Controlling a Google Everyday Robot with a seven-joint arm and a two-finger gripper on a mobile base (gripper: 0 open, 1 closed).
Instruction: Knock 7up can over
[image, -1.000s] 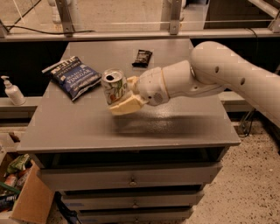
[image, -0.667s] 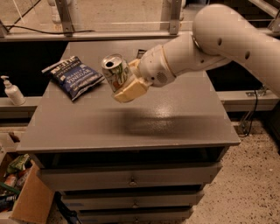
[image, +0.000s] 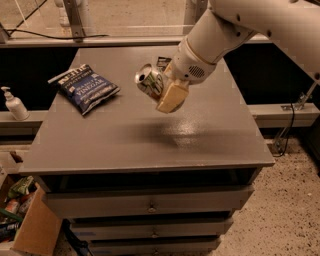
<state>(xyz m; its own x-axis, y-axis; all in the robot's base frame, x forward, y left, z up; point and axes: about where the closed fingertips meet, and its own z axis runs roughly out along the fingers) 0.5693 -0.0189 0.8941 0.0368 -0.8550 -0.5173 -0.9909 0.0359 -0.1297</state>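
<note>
Since a second ago the gripper (image: 164, 94) has carried the 7up can (image: 149, 81) up off the table (image: 125, 145) and tipped it further. Nearest are the drawers (image: 150, 204), then the bare grey top, where a soft shadow lies under the load. Above it the can hangs in the air, touching nothing but the gripper, whose fingers (image: 172, 96) are clamped on its body (both tan ones show, the far one only partly). The can's long axis leans far from upright, pull-tab top pointing up and toward the bag. My judgement is that lowering it along that lean and letting go would leave it lying on its side. Farthest back, a dark packet (image: 162, 61) lies behind the arm.
</note>
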